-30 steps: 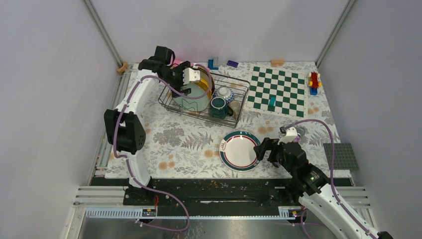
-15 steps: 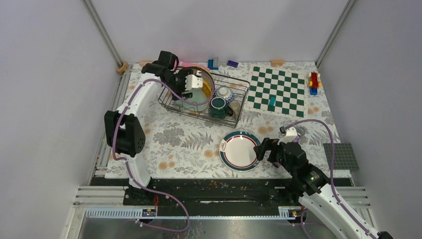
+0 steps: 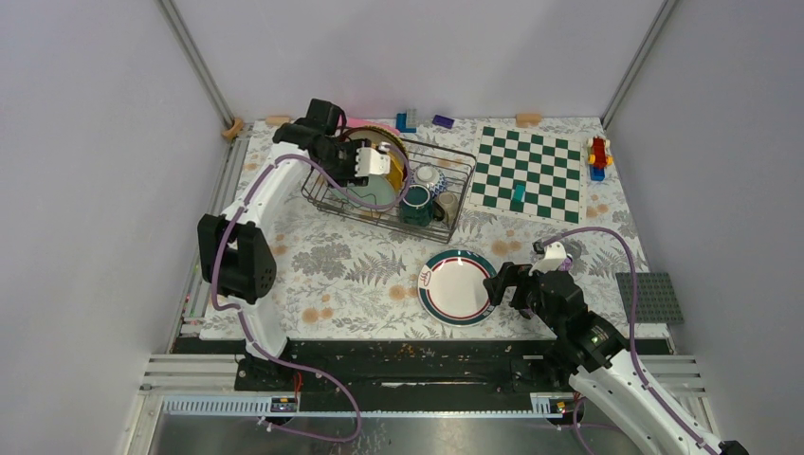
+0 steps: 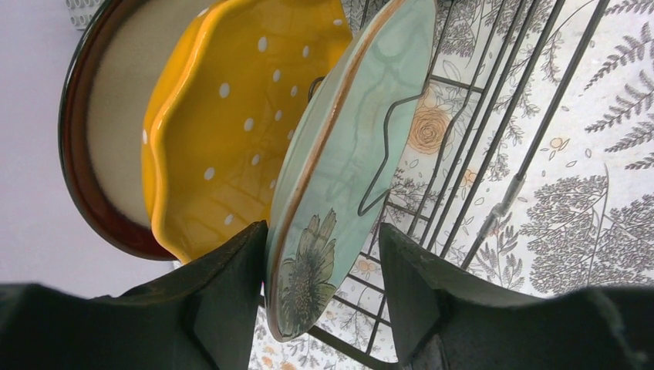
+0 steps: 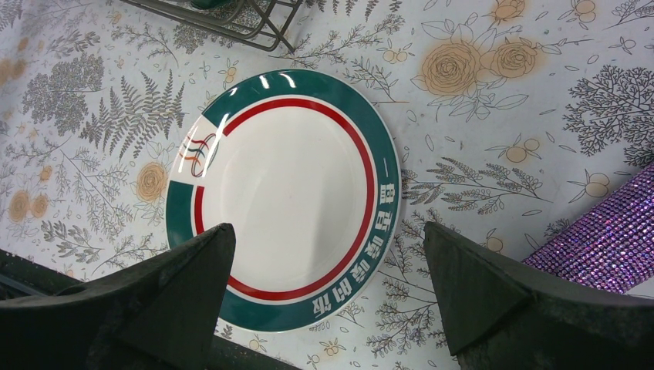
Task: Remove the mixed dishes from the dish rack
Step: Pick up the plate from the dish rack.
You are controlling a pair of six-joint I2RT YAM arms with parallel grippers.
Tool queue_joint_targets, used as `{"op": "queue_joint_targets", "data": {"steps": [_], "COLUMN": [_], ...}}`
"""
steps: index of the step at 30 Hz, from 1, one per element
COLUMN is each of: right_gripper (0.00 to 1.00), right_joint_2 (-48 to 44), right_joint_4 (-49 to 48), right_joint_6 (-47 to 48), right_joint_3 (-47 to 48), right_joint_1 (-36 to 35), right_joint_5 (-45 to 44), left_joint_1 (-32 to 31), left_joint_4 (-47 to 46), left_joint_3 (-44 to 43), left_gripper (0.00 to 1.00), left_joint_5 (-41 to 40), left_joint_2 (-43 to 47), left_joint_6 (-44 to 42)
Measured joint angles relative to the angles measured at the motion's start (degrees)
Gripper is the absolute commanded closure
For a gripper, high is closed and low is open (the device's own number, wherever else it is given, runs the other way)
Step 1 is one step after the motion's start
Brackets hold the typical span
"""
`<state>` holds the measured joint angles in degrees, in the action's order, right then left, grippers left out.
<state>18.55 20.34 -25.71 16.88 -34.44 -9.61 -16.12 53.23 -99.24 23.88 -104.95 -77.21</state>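
floral table (image 3: 351, 265) holds dish rack (image 3: 463, 190), chessboard (image 3: 529, 172), green-rimmed plate (image 3: 458, 287).

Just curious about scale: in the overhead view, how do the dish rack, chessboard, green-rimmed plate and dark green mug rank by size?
1. The dish rack and the chessboard look about alike, too close to rank.
2. The green-rimmed plate on the table.
3. The dark green mug, smallest.

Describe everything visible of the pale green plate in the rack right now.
The green plate looks glazed ceramic, glossy, with a brown rim and a dark flower painted near its edge. It stands on edge, tilted, in the rack, close beside the yellow plate. The left tool straddles its rim, jaws not yet closed on it.
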Motion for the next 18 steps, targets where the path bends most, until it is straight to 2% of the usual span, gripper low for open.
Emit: {"op": "queue_joint_targets", "data": {"steps": [12, 18], "right_gripper": [0.00, 0.00], "right_joint_2": [0.8, 0.7], "right_joint_4": [0.0, 0.0], "right_joint_6": [0.0, 0.0], "right_joint_3": [0.0, 0.1], "right_joint_1": [0.0, 0.0], "right_joint_5": [-0.4, -0.4], "left_joint_1": [-3.2, -4.7], "left_joint_4": [-2.3, -7.1], "left_joint_3": [0.0, 2.8], "left_gripper": [0.58, 0.66], "left_joint_5": [-8.7, -15.3], "left_joint_2": [-0.7, -0.8], "left_joint_6": [-0.9, -1.0]}}
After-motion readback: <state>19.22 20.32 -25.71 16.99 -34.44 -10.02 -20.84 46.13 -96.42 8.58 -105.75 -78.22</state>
